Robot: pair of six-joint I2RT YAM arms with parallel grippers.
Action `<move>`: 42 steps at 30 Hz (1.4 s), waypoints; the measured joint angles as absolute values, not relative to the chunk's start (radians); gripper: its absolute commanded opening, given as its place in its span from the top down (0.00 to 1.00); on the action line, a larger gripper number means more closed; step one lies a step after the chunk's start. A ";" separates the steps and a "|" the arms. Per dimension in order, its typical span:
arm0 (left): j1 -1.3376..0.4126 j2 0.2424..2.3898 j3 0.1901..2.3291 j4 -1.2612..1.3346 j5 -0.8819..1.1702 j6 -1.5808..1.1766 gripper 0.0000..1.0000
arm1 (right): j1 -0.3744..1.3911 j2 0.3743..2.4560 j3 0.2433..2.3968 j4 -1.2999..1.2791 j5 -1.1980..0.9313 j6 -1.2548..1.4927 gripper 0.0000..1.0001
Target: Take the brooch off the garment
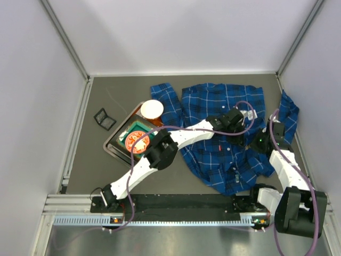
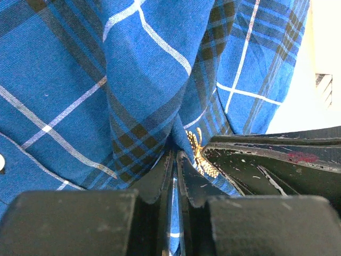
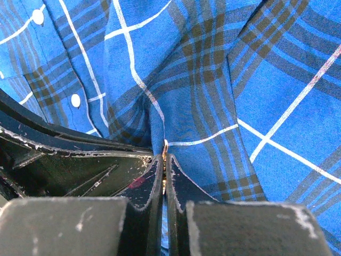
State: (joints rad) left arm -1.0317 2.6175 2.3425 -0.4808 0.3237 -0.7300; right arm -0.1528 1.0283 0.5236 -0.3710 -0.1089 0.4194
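Observation:
The garment (image 1: 224, 106), a blue plaid shirt, lies spread at the middle and right of the table. In the left wrist view my left gripper (image 2: 176, 156) is shut on a raised fold of the garment (image 2: 133, 69), and the pale gold brooch (image 2: 199, 153) sits just right of its tips, against the right gripper's black fingers (image 2: 266, 165). In the right wrist view my right gripper (image 3: 164, 160) is shut on the brooch (image 3: 165, 146), seen edge-on at its tips, with the garment (image 3: 213, 80) behind. In the top view both grippers meet over the shirt, left (image 1: 240, 128), right (image 1: 254, 140).
A dark tray (image 1: 113, 143) left of the shirt holds a white bowl (image 1: 152, 109) and an orange and green item (image 1: 137, 141). A small black square object (image 1: 105, 119) lies further left. Grey walls enclose the table on three sides.

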 measured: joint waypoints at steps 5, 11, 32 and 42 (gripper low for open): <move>-1.037 2.618 2.343 -0.484 0.316 -0.730 0.89 | -0.146 1.028 0.524 -0.375 -0.099 0.419 1.00; -1.049 2.628 2.367 -0.504 0.276 -0.729 0.89 | -0.138 1.028 0.524 -0.376 -0.089 0.419 1.00; -1.073 2.647 2.390 -0.496 0.138 -0.723 0.89 | -0.105 1.029 0.524 -0.389 -0.073 0.429 1.00; -1.096 2.647 2.382 -0.489 0.068 -0.739 0.80 | -0.105 1.044 0.524 -0.397 -0.065 0.462 1.00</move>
